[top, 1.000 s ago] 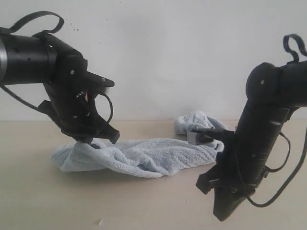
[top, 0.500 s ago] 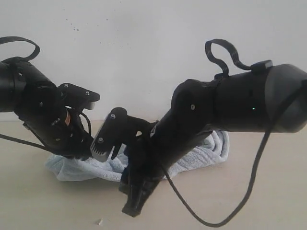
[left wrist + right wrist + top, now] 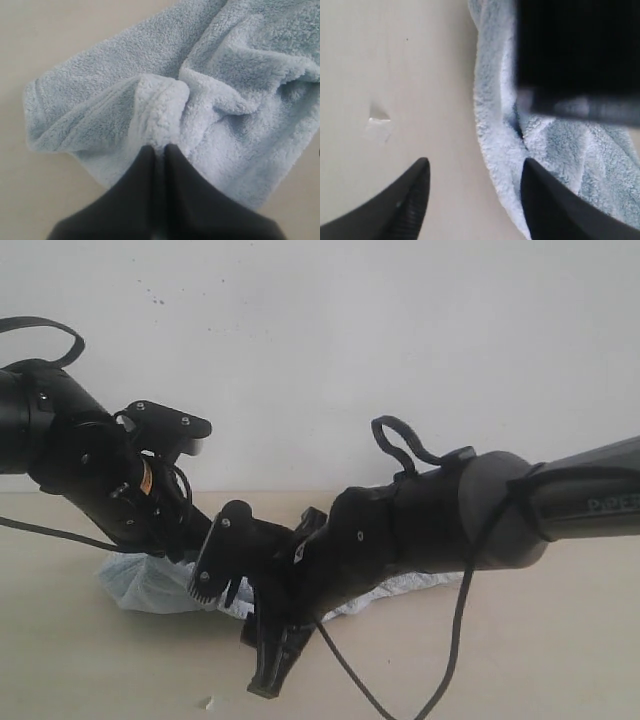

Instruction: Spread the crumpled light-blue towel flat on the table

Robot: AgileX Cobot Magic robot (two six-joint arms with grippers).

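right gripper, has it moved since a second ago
Yes. In the exterior view the right gripper swung left along the pale grey-blue terry towel on the pale beige table, from its right end toward its left end.

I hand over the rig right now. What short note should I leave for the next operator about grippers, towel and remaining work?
Left gripper: shut, pinching a hemmed fold of the towel.
Right gripper: open, holding nothing, over the towel's edge beside the left gripper.
Towel: bunched in folds on the table.
Done: one grip taken.
Left: grasp with the right, pull apart, lay flat.
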